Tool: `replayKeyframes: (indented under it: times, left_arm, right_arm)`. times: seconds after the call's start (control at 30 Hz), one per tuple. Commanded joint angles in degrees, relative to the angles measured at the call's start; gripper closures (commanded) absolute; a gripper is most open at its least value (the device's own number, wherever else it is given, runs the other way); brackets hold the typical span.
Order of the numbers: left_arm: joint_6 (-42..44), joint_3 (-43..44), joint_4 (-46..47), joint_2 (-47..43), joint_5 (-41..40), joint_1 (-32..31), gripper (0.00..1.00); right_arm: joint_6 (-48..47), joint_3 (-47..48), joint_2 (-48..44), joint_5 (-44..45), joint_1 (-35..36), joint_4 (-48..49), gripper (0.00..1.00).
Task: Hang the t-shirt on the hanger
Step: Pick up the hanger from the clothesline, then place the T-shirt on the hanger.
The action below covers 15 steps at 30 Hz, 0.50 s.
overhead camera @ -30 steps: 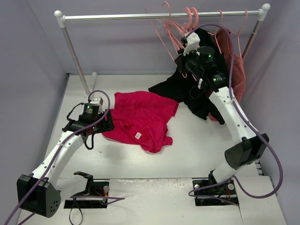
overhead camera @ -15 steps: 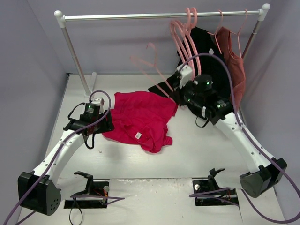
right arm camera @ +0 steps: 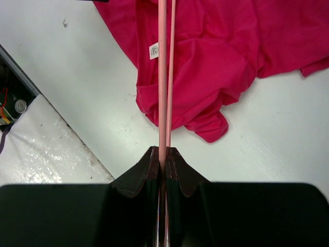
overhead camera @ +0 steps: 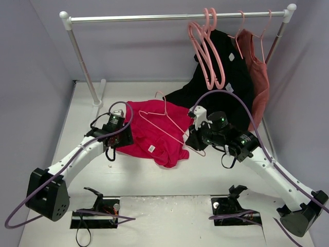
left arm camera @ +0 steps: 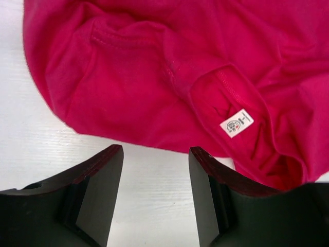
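Right now my right end effector (right arm camera: 162, 152) is pressed together on the hanger (right arm camera: 162, 77), pinching its thin pink wire at one end of the frame. From there the frame reaches out over the t-shirt (overhead camera: 154, 131), with the hook pointing away toward the rail (overhead camera: 169, 17). I judge that gripping at the end keeps the rest of the frame free to slide into the fabric.

The t-shirt lies crumpled on the table (overhead camera: 169, 180), between my two arms, its white label (left arm camera: 237, 123) facing up near the near edge of the cloth. The hanger is above it, not inside it; I cannot tell whether the wire touches the fabric.

My left end effector (left arm camera: 156, 154) is spread, with nothing between its fingers. It hovers over bare table just off the shirt's near edge, the fabric beginning right past the fingertips. That seems the sensible spot: from there I could pinch one layer and lift an opening for the hanger to enter.

The spare pink hangers (overhead camera: 208, 51), the black shirt (overhead camera: 226, 77) and the rust-red top (overhead camera: 259, 72) hang at the far right of the rail, apart from this work.

The task looks early: hanger in hand, shirt not yet threaded. Grabbing both layers at once would be the risk
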Motion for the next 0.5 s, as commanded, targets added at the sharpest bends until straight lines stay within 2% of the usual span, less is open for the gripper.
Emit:
replayKeyframes:
  times: [0.0, 0.17, 0.47]
  left_arm:
    - [-4.5, 1.4, 5.8, 2.8, -2.1, -0.8, 0.47]
    - [-6.9, 2.0, 10.8, 6.9, -1.1, -1.0, 0.47]
    - [-8.2, 3.9, 13.6, 14.5, -1.1, -1.0, 0.49]
  right_arm:
    - [2.8, 2.9, 1.3, -1.2, 0.5, -1.2, 1.0]
    - [4.8, 3.3, 0.6, -1.9, 1.4, -1.8, 1.0]
    - [4.6, 3.2, 0.9, -1.7, 1.5, -1.7, 1.0]
